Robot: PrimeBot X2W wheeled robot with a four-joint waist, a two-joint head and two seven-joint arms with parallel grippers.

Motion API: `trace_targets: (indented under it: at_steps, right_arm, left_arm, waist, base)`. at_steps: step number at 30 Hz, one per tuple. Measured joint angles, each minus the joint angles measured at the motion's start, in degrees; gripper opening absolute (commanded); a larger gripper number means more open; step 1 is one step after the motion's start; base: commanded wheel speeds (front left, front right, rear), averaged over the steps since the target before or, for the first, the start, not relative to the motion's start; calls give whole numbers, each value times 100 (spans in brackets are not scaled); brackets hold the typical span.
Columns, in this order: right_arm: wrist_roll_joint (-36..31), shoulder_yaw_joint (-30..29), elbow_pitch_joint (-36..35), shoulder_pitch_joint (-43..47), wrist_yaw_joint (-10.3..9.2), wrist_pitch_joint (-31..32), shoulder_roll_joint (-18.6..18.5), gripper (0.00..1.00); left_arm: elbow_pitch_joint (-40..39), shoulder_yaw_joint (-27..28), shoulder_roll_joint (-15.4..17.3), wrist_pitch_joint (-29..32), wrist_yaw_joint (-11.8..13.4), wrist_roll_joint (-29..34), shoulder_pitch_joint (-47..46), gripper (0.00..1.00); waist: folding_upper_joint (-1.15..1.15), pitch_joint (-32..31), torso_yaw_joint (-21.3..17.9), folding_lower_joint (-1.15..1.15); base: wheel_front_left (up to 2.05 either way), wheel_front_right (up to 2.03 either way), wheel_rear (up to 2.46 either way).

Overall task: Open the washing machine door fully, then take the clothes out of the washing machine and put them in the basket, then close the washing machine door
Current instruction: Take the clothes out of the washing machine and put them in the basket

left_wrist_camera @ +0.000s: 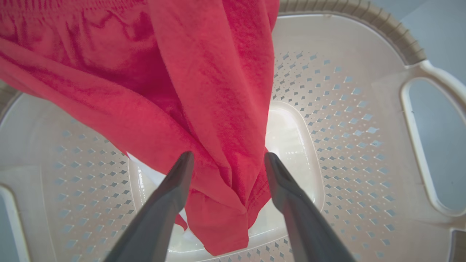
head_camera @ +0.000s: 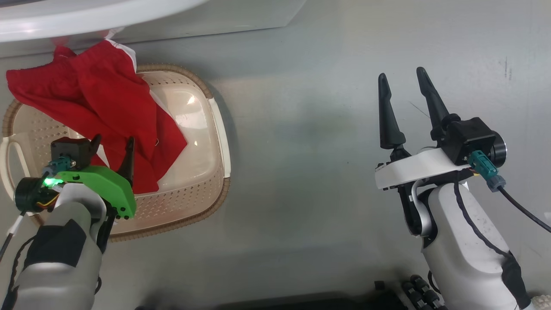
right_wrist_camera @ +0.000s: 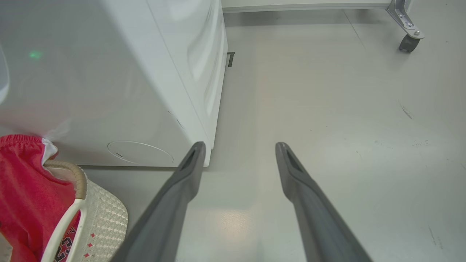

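Note:
The red clothes lie draped across the far left part of the cream basket, spilling over its far rim toward the white washing machine. My left gripper hangs over the basket, open. In the left wrist view a fold of the clothes hangs between the spread fingers above the basket's perforated wall. My right gripper stands open over bare floor to the right, holding nothing. The right wrist view catches the basket and clothes at lower left. The washing machine door shows its edge at the top left of the head view.
Grey floor stretches between the basket and my right arm. The washing machine's lower front runs along the top of the head view. A castor wheel of some frame stands far off on the floor.

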Motion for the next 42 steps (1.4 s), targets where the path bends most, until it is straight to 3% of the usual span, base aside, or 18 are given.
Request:
trace_targets:
  at_steps: [15, 31, 42]
  right_arm:
    - [3, -41, 55, -74, 0, 0, -1, 100]
    - [30, -79, 105, 20, 0, 0, -3, 100]
    - [49, -29, 116, 63, 0, 0, -4, 100]
  left_arm:
    - [-162, 34, -111, -78, 0, -218, -16, 100]
    - [-1552, 576, 31, -94, 0, -470, 583, 100]
    - [-2102, 872, 186, -94, 0, -503, 1196, 100]
  waist:
    - [0, -361, 97, 0]
    - [0, -838, 240, 0]
    - [0, -1023, 283, 0]
  base:
    - [0, 0, 0]
    - [0, 0, 0]
    - [0, 0, 0]
